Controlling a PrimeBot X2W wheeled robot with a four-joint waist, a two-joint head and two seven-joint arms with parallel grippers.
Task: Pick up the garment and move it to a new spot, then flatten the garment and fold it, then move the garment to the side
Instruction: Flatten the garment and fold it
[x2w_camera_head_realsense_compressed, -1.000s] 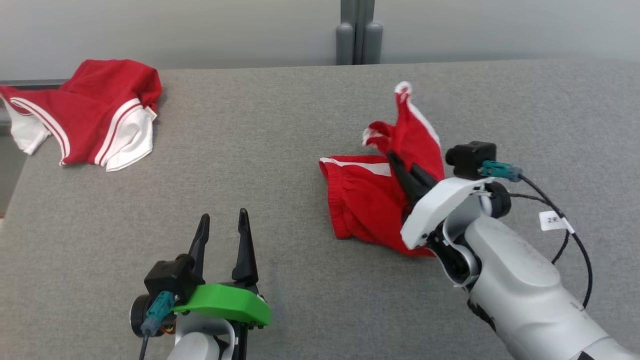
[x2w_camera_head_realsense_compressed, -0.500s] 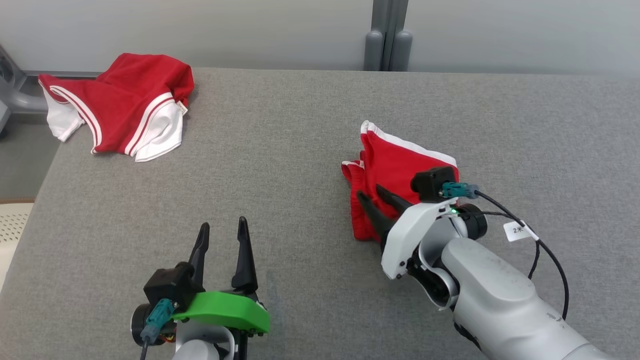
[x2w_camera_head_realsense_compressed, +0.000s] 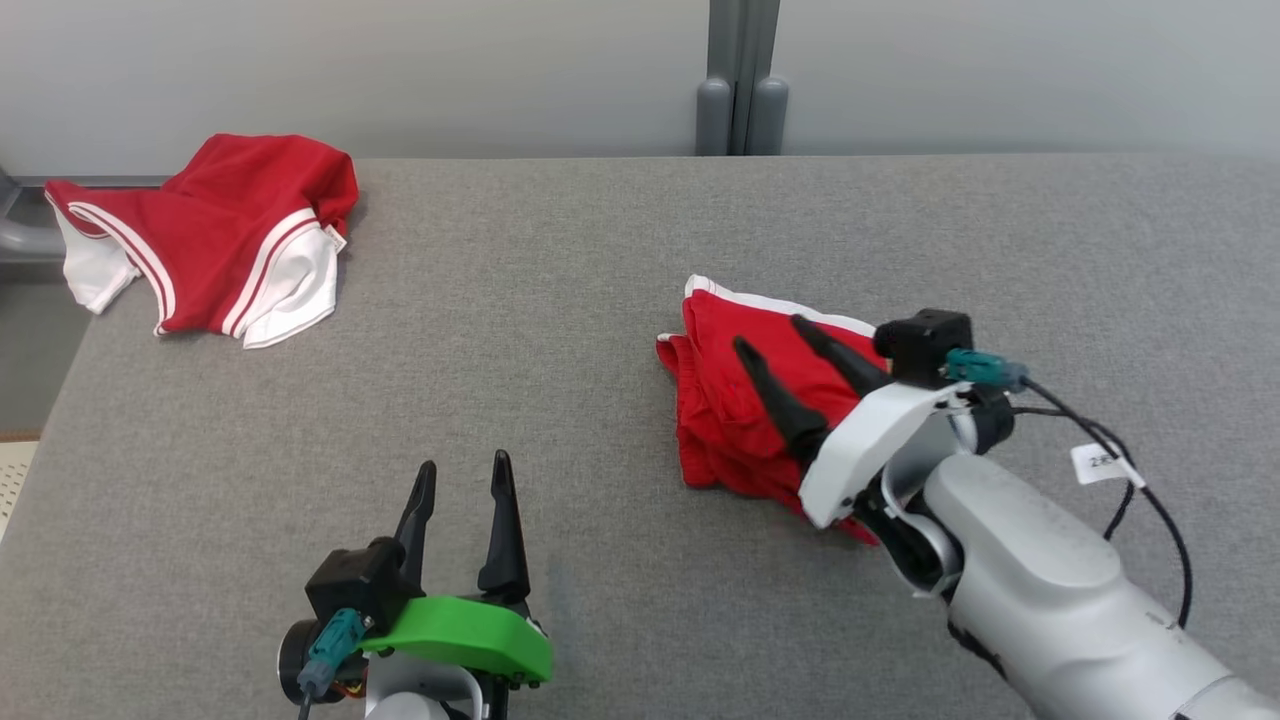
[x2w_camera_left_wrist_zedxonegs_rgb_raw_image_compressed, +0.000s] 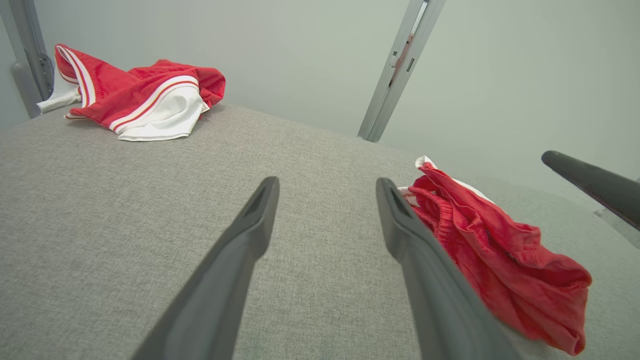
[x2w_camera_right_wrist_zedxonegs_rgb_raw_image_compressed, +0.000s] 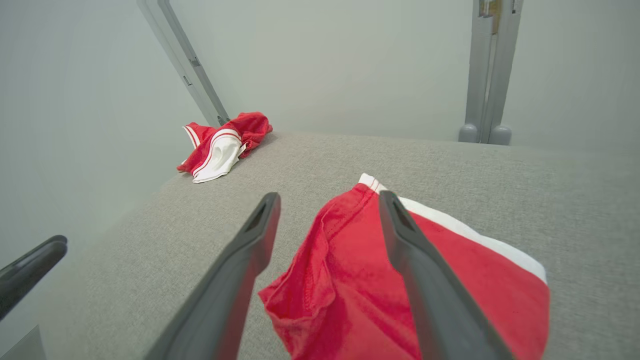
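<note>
Opens on the grey surface (x2w_camera_head_realsense_compressed: 560, 330), taking up most of the head view below a pale wall. Carries two red-and-white pieces, well apart. At the far left corner: a spare garment (x2w_camera_head_realsense_compressed: 215, 245), bunched, with one white part hanging off the edge. Right of centre: the garment (x2w_camera_head_realsense_compressed: 710, 420), folded over into a compact bundle, white-striped hem toward the far side, elastic waistband toward the left.

On progress: reads as resting on the surface at a spot of its own, with pick-and-move likely finished. Past flattening, judging by the layers folded over each other in the left wrist view. Folded over already, but not shifted aside. Left, then: finishing the fold, moving to the side.

Right end effector (x2w_camera_head_realsense_compressed: 770, 332): spread wide, gripping nothing, fingers (x2w_camera_head_realsense_compressed: 780, 395) poised over the garment's top, one to each side of a raised ridge in the right wrist view. Cannot tell whether touching the cloth or just above it. Left end effector (x2w_camera_head_realsense_compressed: 464, 460): equally wide, empty, over bare surface on the near side, apart from the garment.
</note>
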